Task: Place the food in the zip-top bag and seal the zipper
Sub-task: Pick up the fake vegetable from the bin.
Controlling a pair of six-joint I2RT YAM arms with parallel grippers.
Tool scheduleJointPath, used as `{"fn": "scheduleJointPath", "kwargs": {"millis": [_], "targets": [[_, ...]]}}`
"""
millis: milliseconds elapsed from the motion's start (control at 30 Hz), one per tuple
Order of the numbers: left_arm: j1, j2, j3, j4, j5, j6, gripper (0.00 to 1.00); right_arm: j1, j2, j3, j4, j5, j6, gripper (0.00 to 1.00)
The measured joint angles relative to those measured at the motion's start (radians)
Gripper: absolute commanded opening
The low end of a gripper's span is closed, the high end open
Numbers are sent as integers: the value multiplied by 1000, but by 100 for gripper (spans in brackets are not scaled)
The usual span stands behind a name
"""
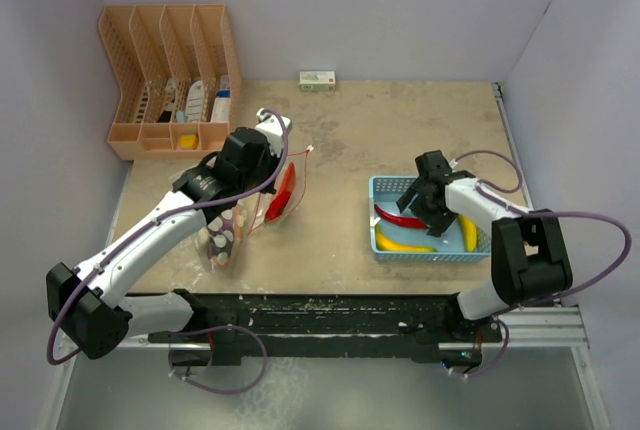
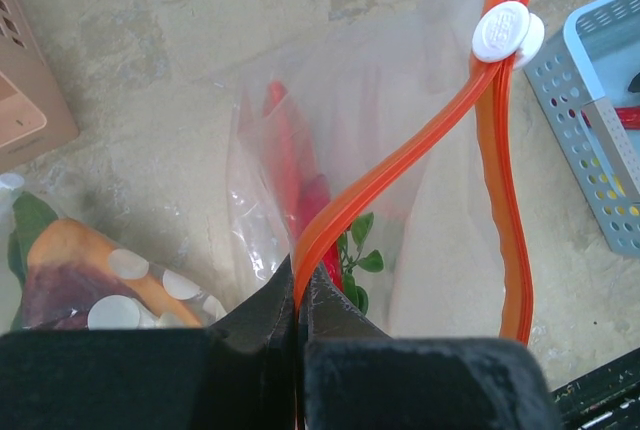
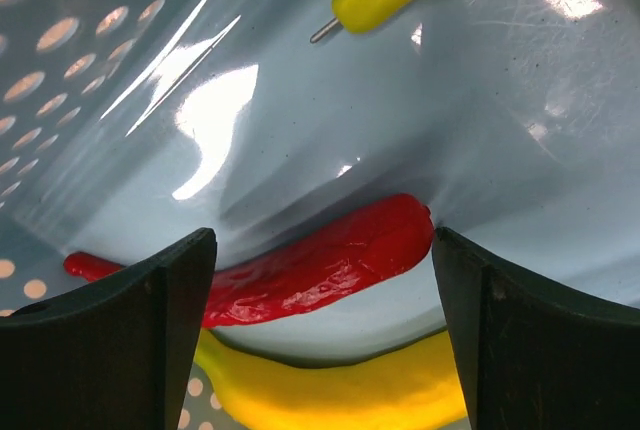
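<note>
Your left jaws are clamped shut on the zipper and hold the mouth of the zip-top bag open ahead of them. The bag is clear and floppy, with a red pepper and a green leafy sprig inside. Your right jaws stand apart, low in the blue basket and nearest the remaining food: a glossy red chili lies right between them, its long axis running from one jaw across to the other, flanked by yellow banana pieces. Closing as they stand would likely press it end to end, so a wrist turn looks needed first.
</note>
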Motion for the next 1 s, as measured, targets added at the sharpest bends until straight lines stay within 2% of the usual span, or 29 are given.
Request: {"fn": "scheduleJointPath", "kwargs": {"millis": [67, 167, 367, 533, 600, 867, 1000], "targets": [[0, 0, 0, -6, 0, 3, 0, 0, 14, 2, 9, 7, 0, 80], [0, 0, 0, -6, 0, 5, 0, 0, 22, 14, 23, 31, 1, 66], [0, 0, 0, -7, 0, 6, 0, -1, 19, 37, 38, 113, -1, 24], [0, -2, 0, -10, 0, 6, 0, -2, -32, 36, 35, 160, -9, 14], [0, -4, 0, -12, 0, 6, 0, -2, -77, 28, 36, 169, -16, 2], [0, -11, 0, -14, 0, 6, 0, -2, -248, 2, 11, 195, -67, 0], [0, -11, 0, -14, 0, 6, 0, 3, -390, 3, -1, 180, -116, 0]]}}
